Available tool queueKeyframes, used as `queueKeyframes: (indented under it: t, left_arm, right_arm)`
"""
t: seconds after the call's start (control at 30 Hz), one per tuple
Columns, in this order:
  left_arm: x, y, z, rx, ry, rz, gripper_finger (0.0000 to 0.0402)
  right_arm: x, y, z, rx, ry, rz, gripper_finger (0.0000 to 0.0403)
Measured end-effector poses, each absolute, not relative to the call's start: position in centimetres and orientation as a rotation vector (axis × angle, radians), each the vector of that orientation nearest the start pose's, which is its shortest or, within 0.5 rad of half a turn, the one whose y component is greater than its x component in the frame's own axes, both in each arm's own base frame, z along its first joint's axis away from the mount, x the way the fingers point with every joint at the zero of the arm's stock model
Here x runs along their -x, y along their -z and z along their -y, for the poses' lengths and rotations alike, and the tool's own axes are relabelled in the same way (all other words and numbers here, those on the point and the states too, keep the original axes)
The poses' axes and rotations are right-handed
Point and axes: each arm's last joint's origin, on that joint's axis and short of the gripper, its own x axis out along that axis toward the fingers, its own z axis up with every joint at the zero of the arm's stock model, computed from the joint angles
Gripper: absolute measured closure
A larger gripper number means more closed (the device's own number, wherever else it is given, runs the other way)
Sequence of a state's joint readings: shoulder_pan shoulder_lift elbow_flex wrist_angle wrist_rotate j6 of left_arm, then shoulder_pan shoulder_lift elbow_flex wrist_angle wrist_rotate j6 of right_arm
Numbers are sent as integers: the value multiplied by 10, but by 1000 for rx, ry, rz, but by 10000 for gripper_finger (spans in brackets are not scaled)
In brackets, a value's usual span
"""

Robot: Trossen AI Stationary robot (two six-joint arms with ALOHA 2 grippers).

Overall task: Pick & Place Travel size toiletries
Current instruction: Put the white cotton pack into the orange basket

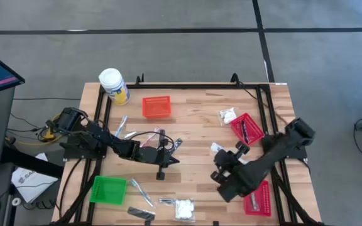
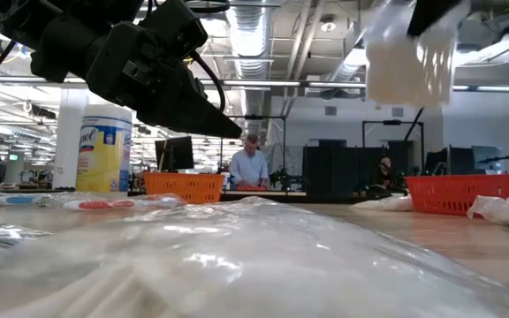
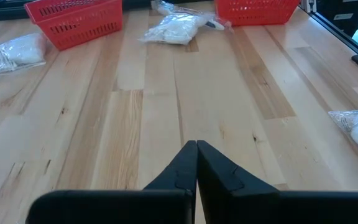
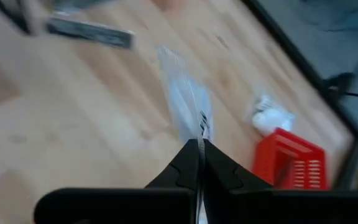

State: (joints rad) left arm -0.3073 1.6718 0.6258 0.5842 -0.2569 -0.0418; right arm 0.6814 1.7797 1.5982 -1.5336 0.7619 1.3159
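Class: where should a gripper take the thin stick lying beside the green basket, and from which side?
Probably at its middle, from straight above: the stick lies flat and slanted on the table, so turn the jaws across its thin width. The green basket crowds one side.

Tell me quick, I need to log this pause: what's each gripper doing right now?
Left gripper: fingers shut, holding nothing, above bare table.
Right gripper: fingers shut on a clear-wrapped packet, lifted off the table.
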Motion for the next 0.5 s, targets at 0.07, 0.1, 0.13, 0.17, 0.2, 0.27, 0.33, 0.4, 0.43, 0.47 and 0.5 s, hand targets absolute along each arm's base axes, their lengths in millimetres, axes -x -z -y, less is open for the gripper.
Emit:
queueKeyframes:
  t: [0.07, 0.1, 0.13, 0.17, 0.2, 0.27, 0.33, 0.4, 0.43, 0.47, 0.5]
  left_arm:
    - [-295, -142, 86, -87, 40, -444, 399]
    - [-295, -142, 86, -87, 40, -444, 399]
    - [-295, -142, 86, -87, 40, -444, 399]
    - [-295, -142, 86, -87, 40, -444, 399]
    - [-295, -142, 86, -87, 40, -444, 399]
    - [-295, -142, 86, -87, 40, -444, 399]
    - [-295, -142, 86, -87, 40, -444, 399]
    - [-295, -142, 86, -75, 38, -445, 399]
    - [-295, -142, 86, -71, 37, -445, 399]
    - [-295, -142, 86, -69, 36, -445, 399]
    - [-295, -142, 86, -69, 36, -445, 399]
  right_arm:
    - [-248, -300, -188, -30, 703, -894, 403]
    - [-244, -305, -191, -33, 665, -883, 403]
    - [-241, -309, -194, -27, 627, -874, 403]
    - [-237, -311, -197, -8, 595, -861, 403]
    - [-234, -313, -200, 18, 574, -848, 403]
    - [-226, -314, -203, 54, 552, -825, 403]
    - [-219, -308, -202, 69, 545, -823, 403]
    - [-213, -297, -200, 54, 537, -816, 403]
    - [-210, -289, -198, 40, 532, -817, 403]
    - [-207, -281, -195, 20, 524, -814, 403]
    - [-204, -274, -192, 6, 519, -809, 403]
